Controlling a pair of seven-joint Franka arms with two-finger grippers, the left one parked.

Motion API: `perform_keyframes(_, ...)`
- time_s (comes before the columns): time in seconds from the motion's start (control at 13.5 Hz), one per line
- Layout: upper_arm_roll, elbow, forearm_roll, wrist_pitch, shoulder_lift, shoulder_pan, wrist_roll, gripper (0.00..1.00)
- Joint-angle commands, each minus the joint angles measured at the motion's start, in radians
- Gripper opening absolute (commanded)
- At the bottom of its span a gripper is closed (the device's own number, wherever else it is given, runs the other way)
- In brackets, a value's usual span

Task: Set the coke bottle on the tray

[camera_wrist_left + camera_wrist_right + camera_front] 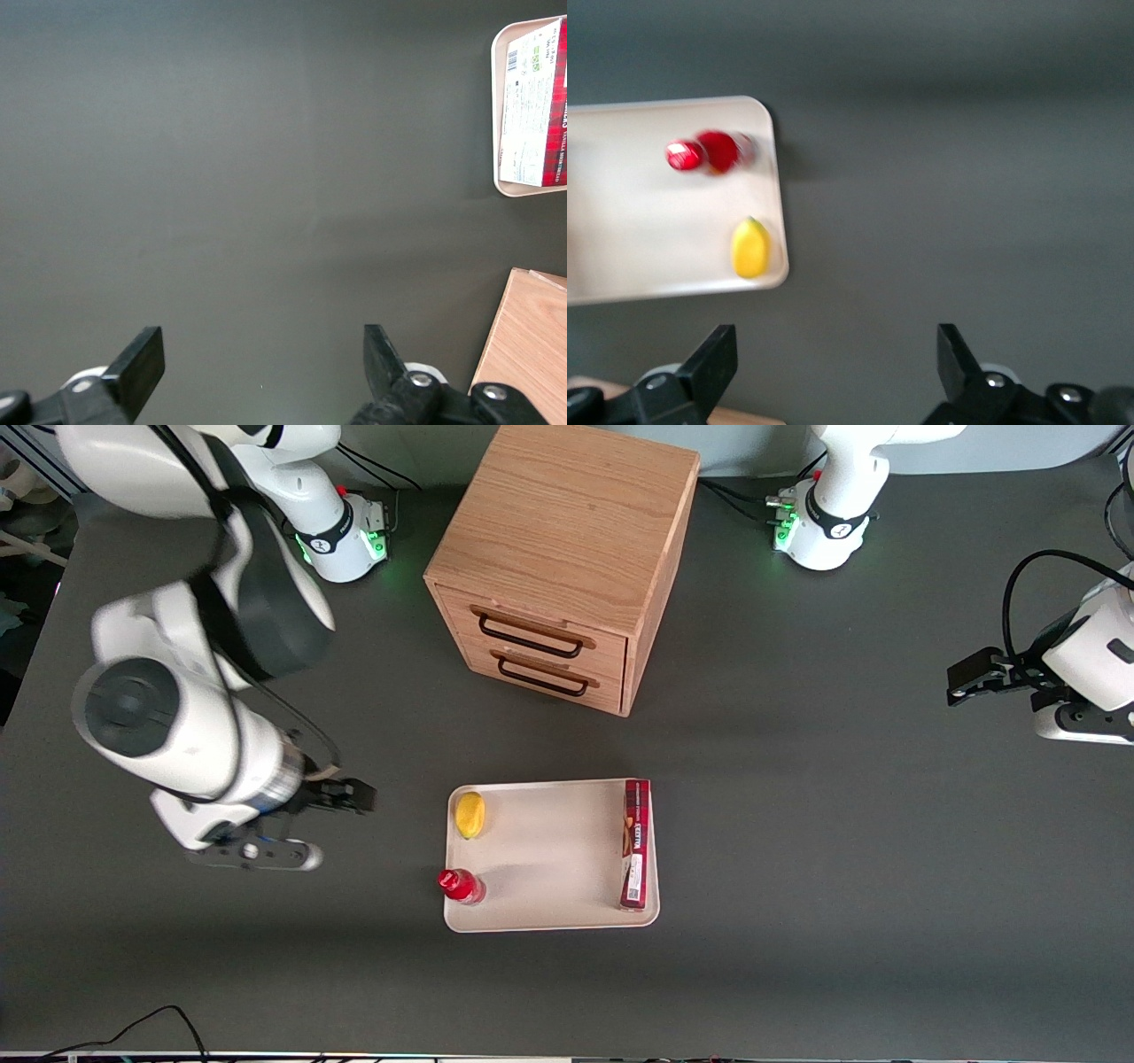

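The coke bottle (461, 887) is small and red with a red cap. It stands upright on the cream-white tray (549, 859), at the tray's corner nearest the front camera on the working arm's side. It also shows in the right wrist view (713, 152) on the tray (647, 221). My gripper (341, 797) hangs above bare table beside the tray, toward the working arm's end, well apart from the bottle. Its fingers (718, 359) are wide open with nothing between them.
A yellow lemon (469, 814) and a long red box (635, 843) lie on the tray. A wooden drawer cabinet (558, 567) stands farther from the front camera than the tray. A black cable (133, 1027) lies near the table's front edge.
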Motion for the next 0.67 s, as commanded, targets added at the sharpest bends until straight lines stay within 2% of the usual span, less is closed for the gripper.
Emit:
perform_keyframes(0.0,0.003,-0.055,0.026,-0.102,-0.104,-0.082,-0.137,1.00)
perform_keyframes(0.15,0.012,-0.163,0.040,-0.083,-0.205,-0.152,-0.159,1.00)
perform_keyframes(0.3,0.024,-0.294,0.092,-0.006,-0.317,-0.232,-0.188,1.00)
perform_keyframes(0.59,0.020,-0.543,0.106,0.140,-0.521,-0.274,-0.190,1.00)
